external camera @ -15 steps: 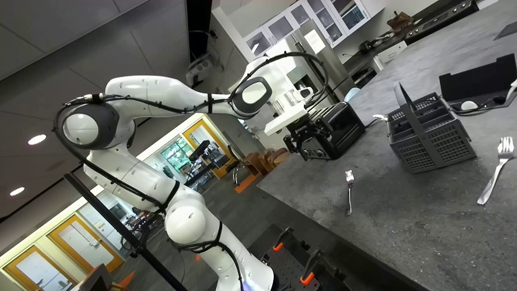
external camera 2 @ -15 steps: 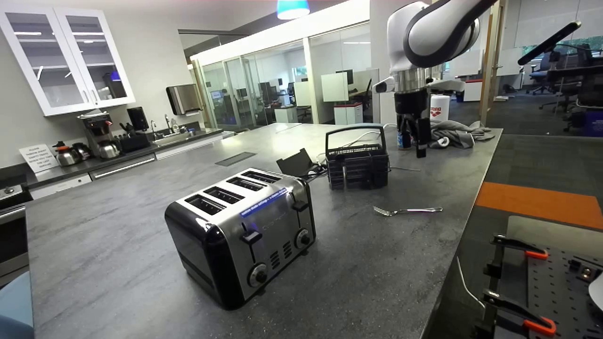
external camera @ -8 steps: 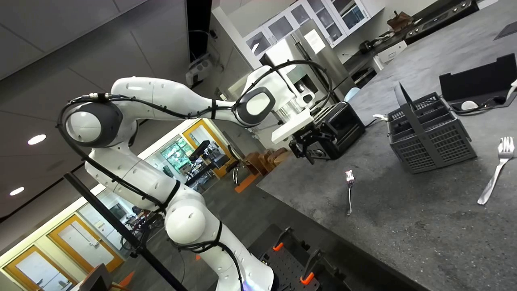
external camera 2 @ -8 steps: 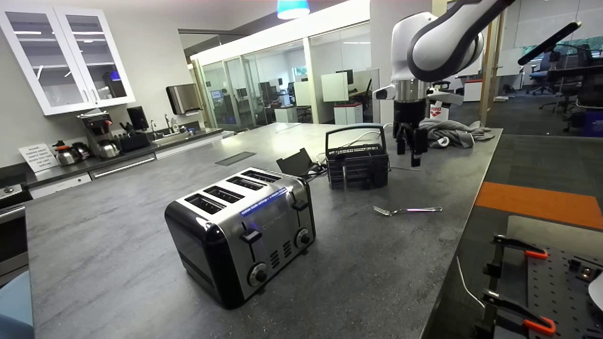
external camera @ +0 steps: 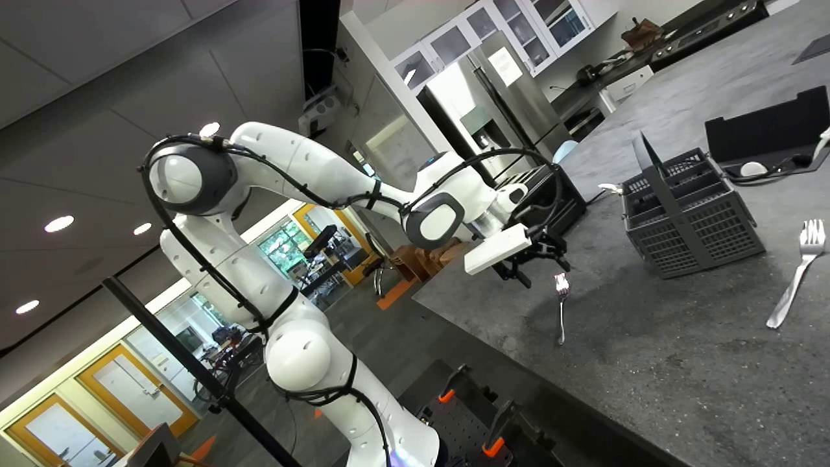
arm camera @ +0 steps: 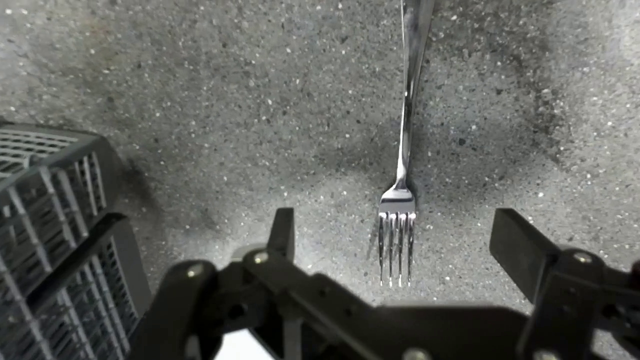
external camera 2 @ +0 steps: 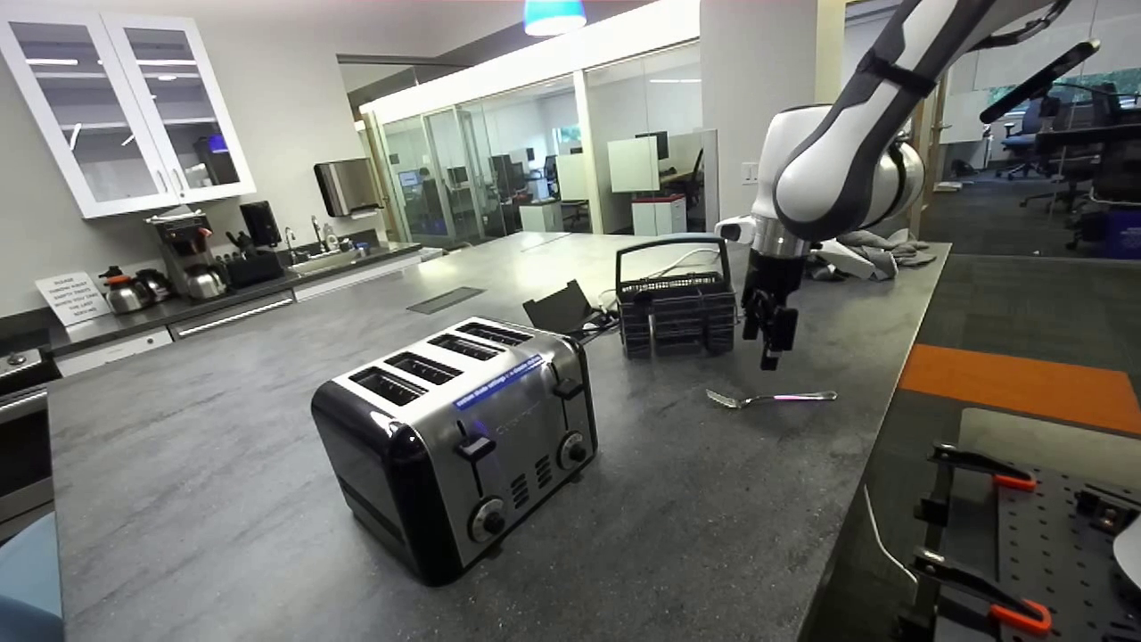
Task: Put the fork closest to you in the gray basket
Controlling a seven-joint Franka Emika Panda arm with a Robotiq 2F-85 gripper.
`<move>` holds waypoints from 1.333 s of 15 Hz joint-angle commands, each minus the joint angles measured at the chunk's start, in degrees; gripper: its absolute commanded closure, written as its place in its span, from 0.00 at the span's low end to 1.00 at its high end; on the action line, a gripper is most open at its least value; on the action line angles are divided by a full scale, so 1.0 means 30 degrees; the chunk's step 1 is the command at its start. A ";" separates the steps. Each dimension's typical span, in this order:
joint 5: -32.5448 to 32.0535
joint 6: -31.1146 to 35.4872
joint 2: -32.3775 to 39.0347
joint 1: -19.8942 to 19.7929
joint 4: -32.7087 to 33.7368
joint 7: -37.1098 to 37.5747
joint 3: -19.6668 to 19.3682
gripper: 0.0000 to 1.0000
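The slim silver fork lies flat on the dark gray table in both exterior views. It also shows in the wrist view, tines toward the gripper. The dark gray basket with an upright handle stands beyond it in both exterior views; part of it shows at the left of the wrist view. My gripper is open and empty. It hovers above the table near the fork in both exterior views. The fork's tines show between the spread fingers, not touched.
A larger silver fork lies at the far right in an exterior view. A black and steel toaster stands on the table. A black open case with cables is behind the basket. A gray cloth lies near the table edge.
The gripper has come down toward the table and closer to the fork. The fork and basket have not moved.
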 commanded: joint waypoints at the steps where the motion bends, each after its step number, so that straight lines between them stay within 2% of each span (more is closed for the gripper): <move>1: 0.3173 0.0927 0.1094 0.0447 0.0058 -0.2023 0.0068 0.00; 5: 0.5324 0.0434 0.1653 0.0389 0.0217 -0.3269 0.0346 0.00; 19: 0.4283 0.2284 0.3562 0.0523 0.0034 -0.1885 0.0155 0.00; 20: 0.4371 0.2346 0.3655 0.0500 0.0078 -0.1973 0.0167 0.25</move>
